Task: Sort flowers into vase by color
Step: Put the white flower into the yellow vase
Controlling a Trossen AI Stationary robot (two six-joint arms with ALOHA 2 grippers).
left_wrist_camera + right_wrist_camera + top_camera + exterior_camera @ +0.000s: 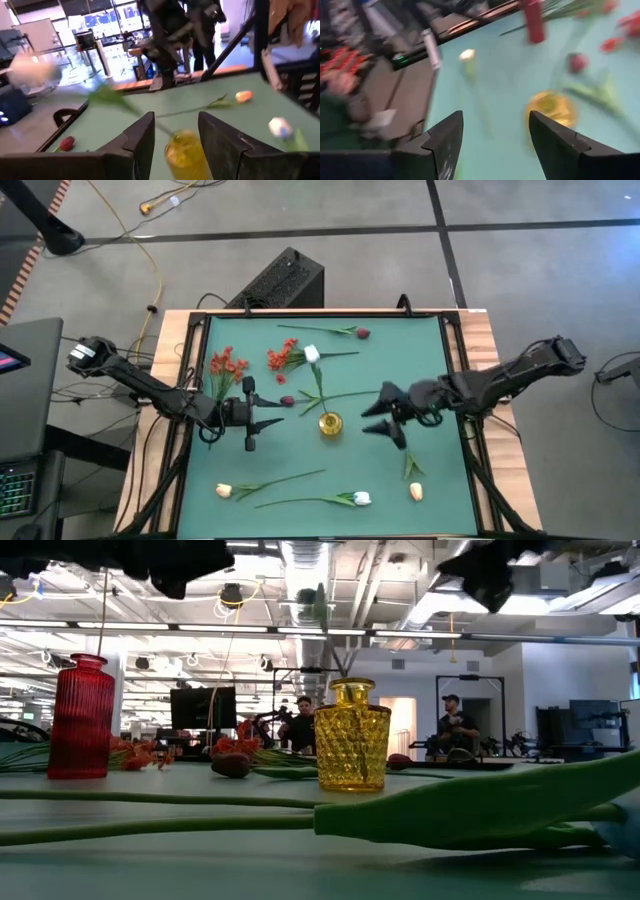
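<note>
Looking straight down, the high view shows a green mat [420, 360] framed in wood, with the yellow vase [330, 423] near its middle and a white tulip [312, 355] whose stem runs down into it. The left gripper [262, 423] sits just left of the vase, fingers apart and holding nothing. The right gripper [380, 420] hovers to the vase's right, fingers spread wide and empty. Red-orange blossoms [228, 365] lie in 2 clusters at upper left, a maroon bud [362, 333] near the far edge, another bud [288, 401] left of the vase, and 3 pale tulips [224, 491] along the near edge. No writing can be read anywhere.

From table height, the low view shows the yellow vase [351, 735] upright and a ribbed red vase [82, 717] upright at the left. A thick green stem [470, 810] crosses the foreground, its flower cut off at the right edge. Both arms appear only as dark shapes at the top. People stand far behind.

Through the left wrist view, the 2 fingers [142, 137] stand apart with the yellow vase [184, 150] between and beyond them; the vase and a white tulip are blurred.

Over on the right wrist view, the fingers [447, 140] are wide apart, the vase [551, 107] a yellow smear.
</note>
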